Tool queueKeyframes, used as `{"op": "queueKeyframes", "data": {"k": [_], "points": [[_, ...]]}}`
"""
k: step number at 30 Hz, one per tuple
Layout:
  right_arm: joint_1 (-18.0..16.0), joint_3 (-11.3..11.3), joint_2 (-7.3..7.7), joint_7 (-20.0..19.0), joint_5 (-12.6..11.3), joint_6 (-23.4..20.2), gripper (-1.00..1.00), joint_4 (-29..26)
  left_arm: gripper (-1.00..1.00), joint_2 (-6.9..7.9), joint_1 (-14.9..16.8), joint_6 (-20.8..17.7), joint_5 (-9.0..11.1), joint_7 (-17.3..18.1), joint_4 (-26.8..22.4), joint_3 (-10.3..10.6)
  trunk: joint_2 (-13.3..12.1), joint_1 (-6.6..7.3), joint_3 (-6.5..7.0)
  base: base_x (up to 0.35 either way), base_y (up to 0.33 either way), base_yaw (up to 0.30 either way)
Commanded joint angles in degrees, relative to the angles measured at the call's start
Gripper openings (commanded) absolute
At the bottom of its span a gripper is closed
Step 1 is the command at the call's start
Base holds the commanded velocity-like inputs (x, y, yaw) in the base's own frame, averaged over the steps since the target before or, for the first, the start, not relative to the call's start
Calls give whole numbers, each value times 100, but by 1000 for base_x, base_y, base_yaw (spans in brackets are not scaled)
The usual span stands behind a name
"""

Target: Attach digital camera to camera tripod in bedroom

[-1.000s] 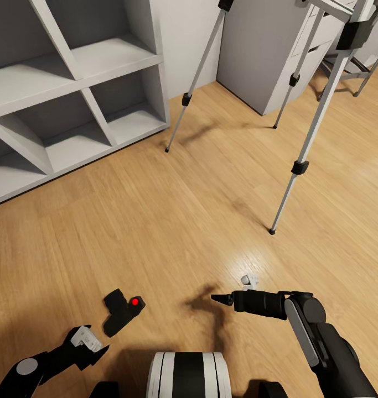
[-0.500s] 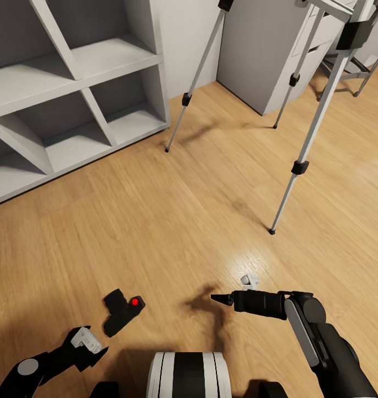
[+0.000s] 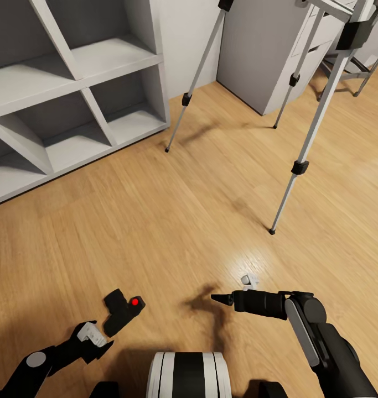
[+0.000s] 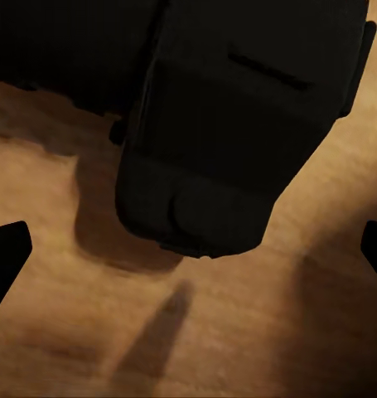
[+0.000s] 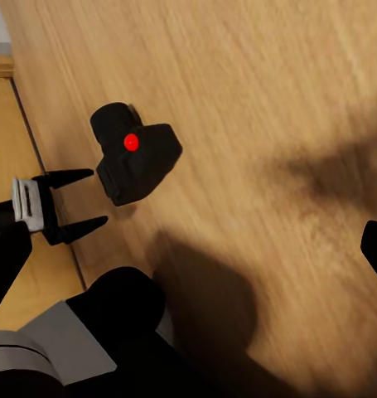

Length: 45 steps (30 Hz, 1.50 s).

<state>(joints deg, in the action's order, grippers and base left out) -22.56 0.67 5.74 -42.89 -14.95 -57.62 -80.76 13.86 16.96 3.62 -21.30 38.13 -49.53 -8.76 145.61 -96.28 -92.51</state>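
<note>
I'm on the pickup step: the small black digital camera with the red dot (image 3: 123, 311) is lying on the light wood plank floor (image 3: 172, 221), right in front of my left end effector (image 3: 97, 338), which is spread wide and empty. Next I'd ease it forward so the fingers straddle the body, then close. The tall silver-legged camera tripod (image 3: 313, 130) stands well apart; the right end effector (image 3: 221, 298) is open too.

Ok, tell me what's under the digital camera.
The digital camera lies on the wood plank floor, with the open left gripper just short of it. The floor patch directly beneath the body is covered.
</note>
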Motion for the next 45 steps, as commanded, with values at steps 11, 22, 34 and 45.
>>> {"op": "queueKeyframes", "data": {"k": [11,22,34,45], "points": [[-3,-2,2,70,39,-21,100,-6,100,-33,128,101,-35,27,138,-20,1,1,-3,0,0,0],[-3,-6,13,85,37,-77,100,-2,100,-80,132,100,-41,24,167,-20,1,1,-3,0,0,-85],[-3,-1,12,88,44,-51,100,-8,100,-102,132,95,-64,-240,195,-20,1,1,-3,0,0,-115],[-3,-1,13,102,52,-20,100,-7,100,-95,132,102,-53,-296,225,-12,1,1,-3,0,0,-6]]}}
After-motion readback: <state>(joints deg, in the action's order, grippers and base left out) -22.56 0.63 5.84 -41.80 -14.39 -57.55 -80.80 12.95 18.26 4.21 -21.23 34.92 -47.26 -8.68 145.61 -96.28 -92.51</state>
